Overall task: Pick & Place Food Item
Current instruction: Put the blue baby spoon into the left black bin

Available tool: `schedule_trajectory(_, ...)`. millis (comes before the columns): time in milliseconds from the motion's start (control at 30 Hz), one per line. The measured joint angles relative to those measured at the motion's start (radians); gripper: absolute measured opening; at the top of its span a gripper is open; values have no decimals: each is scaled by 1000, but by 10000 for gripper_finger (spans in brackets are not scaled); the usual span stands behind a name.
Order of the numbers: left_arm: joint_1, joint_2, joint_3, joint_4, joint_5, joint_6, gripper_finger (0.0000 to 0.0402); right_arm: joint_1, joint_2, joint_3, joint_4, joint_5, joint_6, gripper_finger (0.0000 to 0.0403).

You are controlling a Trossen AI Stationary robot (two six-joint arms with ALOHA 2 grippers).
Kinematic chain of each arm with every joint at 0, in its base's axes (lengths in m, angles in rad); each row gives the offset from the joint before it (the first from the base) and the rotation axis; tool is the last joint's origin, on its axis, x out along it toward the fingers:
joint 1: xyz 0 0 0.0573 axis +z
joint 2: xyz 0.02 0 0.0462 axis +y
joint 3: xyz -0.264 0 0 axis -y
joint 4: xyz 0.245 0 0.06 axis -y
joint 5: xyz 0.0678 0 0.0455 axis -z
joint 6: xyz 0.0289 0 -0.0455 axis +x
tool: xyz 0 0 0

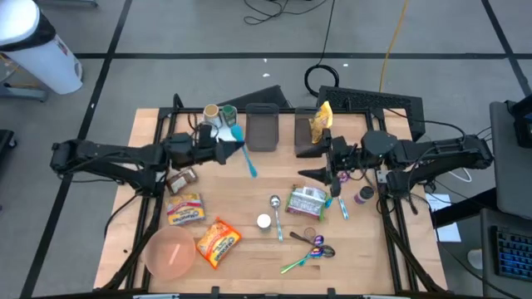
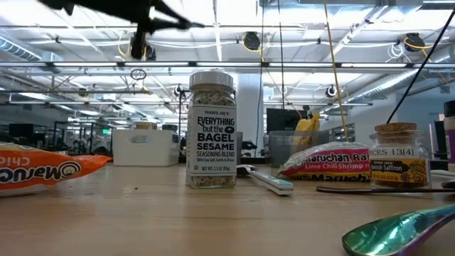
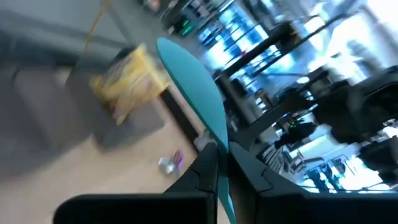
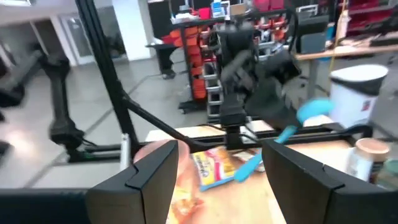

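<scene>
My left gripper (image 1: 235, 149) hovers over the table's far left part, shut on a teal spatula (image 1: 246, 154); the spatula's blade (image 3: 193, 81) sticks out past the fingers. My right gripper (image 1: 309, 173) stands open and level right of centre, holding nothing, and faces the left arm. Food lies about: a yellow bag (image 1: 322, 121) sits in a dark bin (image 1: 306, 143), two orange noodle packs (image 1: 218, 242) (image 1: 184, 209) and a green pack (image 1: 307, 202) lie flat, and a seasoning jar (image 2: 212, 128) stands upright. My left gripper pinches the spatula's neck (image 3: 217, 138), just below the blade, between its two fingers. The fingers lie level, coming from the table's left, across the spatula. The spatula is lifted clear and tilted, blade (image 4: 313, 111) up and handle (image 4: 252, 163) slanting down.
A pink bowl (image 1: 170, 252) sits at the near left. Cups (image 1: 218, 116) and a second dark bin (image 1: 262, 129) stand at the far edge. Spoons (image 1: 309, 249) and a small saffron jar (image 1: 364, 195) lie around the middle, and a brown packet (image 1: 181, 178) lies at the left.
</scene>
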Motion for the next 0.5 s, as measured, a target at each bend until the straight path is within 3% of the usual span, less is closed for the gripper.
schedule_trajectory(200,4,61,184,-24,8,245,14,13,75,0,43,14,11,226)
schedule_trajectory(333,4,121,328,-78,73,346,14,-2,114,0,90,10,49,226)
schedule_trajectory(500,4,216,484,-175,176,438,14,-52,138,0,129,-69,136,226)
